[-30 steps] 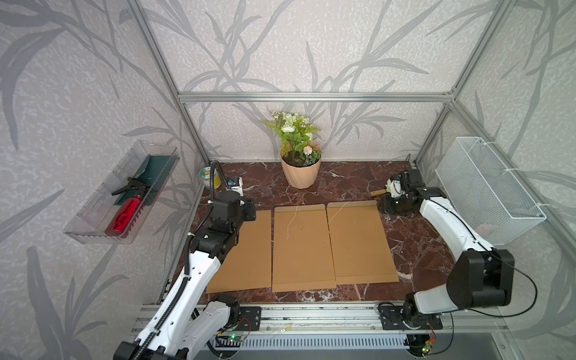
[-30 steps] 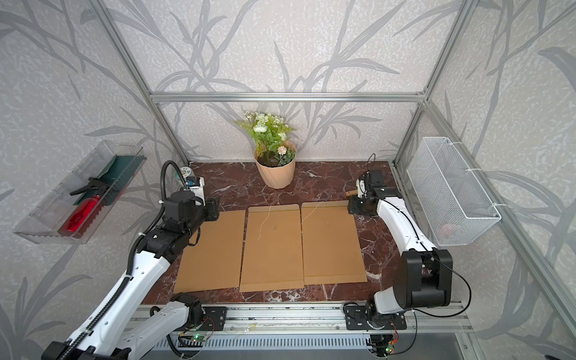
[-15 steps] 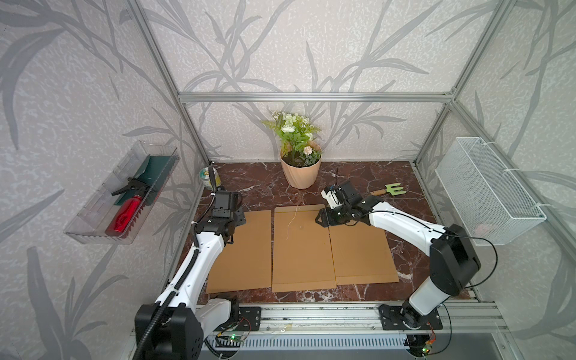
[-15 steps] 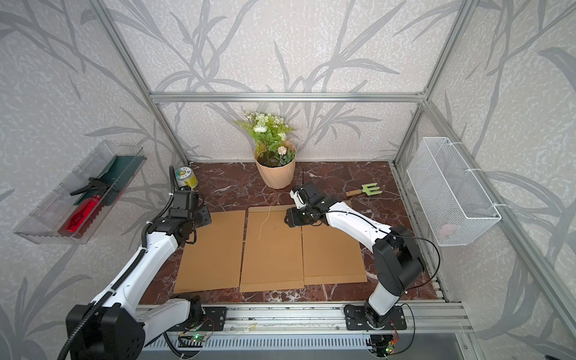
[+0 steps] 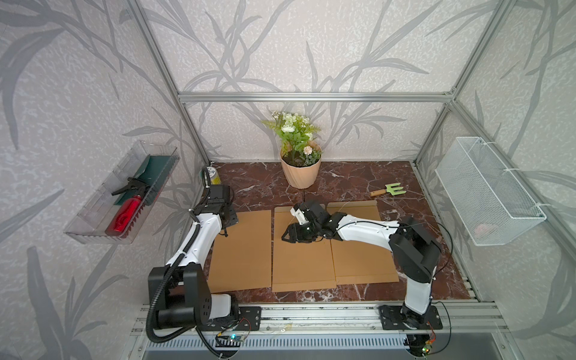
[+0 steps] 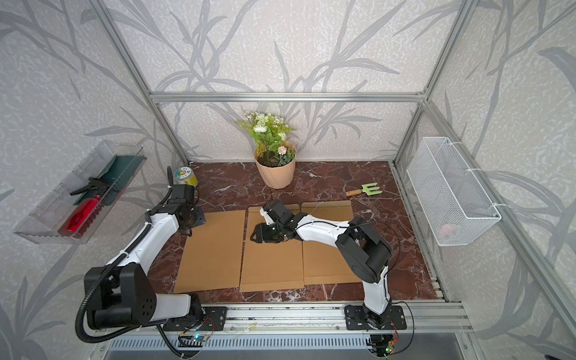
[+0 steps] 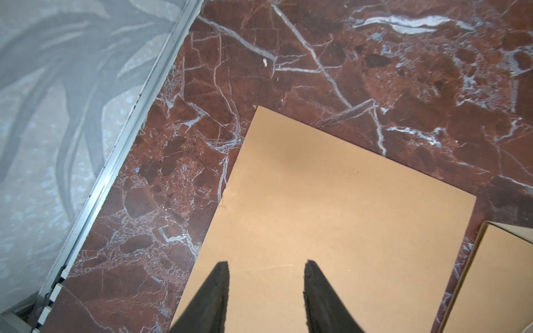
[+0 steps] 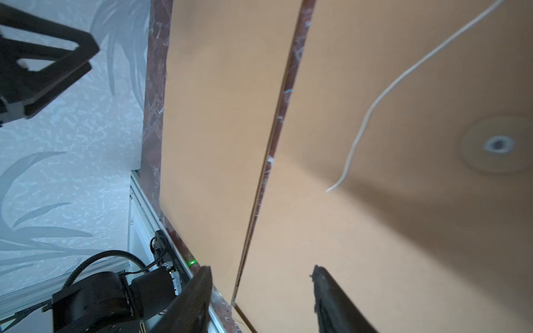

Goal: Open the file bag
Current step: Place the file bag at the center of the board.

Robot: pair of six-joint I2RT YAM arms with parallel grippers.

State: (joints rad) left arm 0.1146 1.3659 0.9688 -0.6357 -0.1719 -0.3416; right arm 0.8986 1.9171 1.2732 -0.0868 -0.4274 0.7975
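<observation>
Three brown file bags lie flat side by side on the marble table: left, middle and right. My right gripper hovers low over the far half of the middle bag, open with nothing between its fingers. In the right wrist view a loose white string and a round button show on that bag. My left gripper stands open and empty over the far left corner of the left bag. It also shows in a top view.
A potted plant stands at the back centre, a green hand rake at the back right, a can in the back left corner. A wire basket hangs on the right wall, a clear tray on the left wall.
My right arm swung from the back right corner across to the middle bag. My left arm came down to the left bag's far corner, its jaws slightly narrower.
</observation>
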